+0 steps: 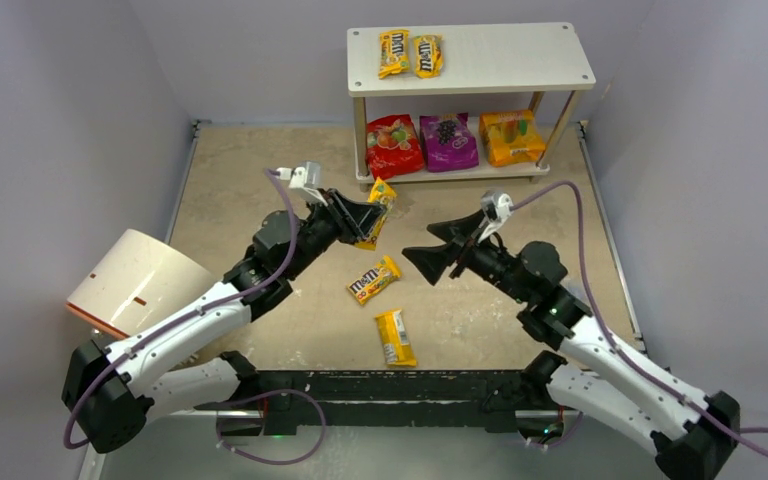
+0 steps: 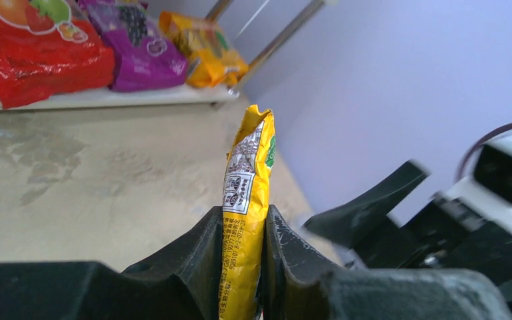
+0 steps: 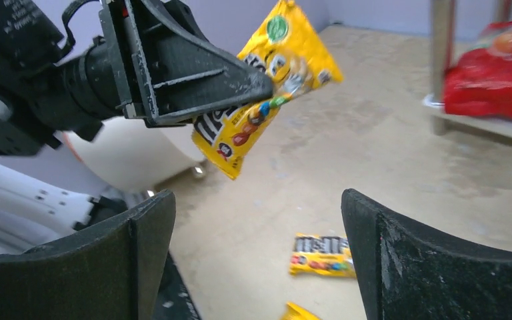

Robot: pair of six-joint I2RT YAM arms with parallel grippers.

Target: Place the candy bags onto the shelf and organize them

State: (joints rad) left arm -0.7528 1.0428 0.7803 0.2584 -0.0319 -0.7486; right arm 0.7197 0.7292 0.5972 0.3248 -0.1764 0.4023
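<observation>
Left gripper (image 2: 245, 220) pinches a small yellow M&M's packet (image 2: 250, 160).
Right gripper (image 3: 257, 200) gapes wide, holding nothing; both hover in front of the white two-tier shelf (image 1: 520, 55).

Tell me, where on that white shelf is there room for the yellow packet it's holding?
The top tier is bare from the two M&M's packets at its left end to its right edge. The lower tier is crowded: the red pouch, purple pouch and orange pouch fill it.
</observation>
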